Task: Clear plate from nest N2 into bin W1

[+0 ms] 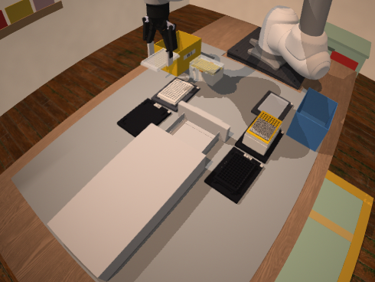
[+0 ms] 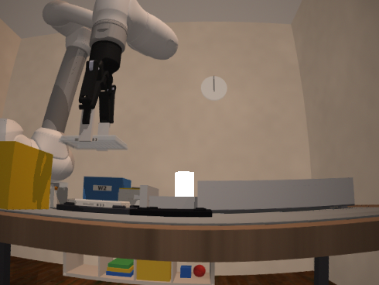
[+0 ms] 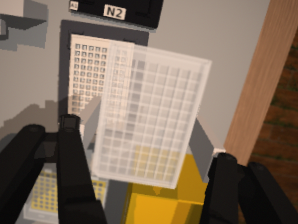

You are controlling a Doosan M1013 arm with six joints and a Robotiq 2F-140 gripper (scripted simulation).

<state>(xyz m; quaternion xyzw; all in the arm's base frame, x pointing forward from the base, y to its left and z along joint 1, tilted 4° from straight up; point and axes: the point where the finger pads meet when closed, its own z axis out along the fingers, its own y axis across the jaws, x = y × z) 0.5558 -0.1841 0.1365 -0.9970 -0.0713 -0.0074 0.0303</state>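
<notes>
Bench: grey mat [image 1: 237,214] on a wood-edged table, beige walls behind.
Gripper [image 1: 158,54]: clamped on the clear plate [image 1: 160,60], carried level in the air.
Clear plate position: not yet over the yellow bin W1 [image 1: 183,47], still short of its rim.
Hidden: W1's inside, screened by plate and fingers.
Off to the side: nest N2 [image 3: 131,10], vacant; neighbouring nest holds a white well plate [image 1: 175,91].
Blue bin W2 [image 1: 313,119]: far across the bench, contents unseen.

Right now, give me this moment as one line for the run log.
gripper: shut on clear plate | plate: in the air, not yet over yellow bin | bin: upright | N2 nest: no plate | release: not yet
</notes>
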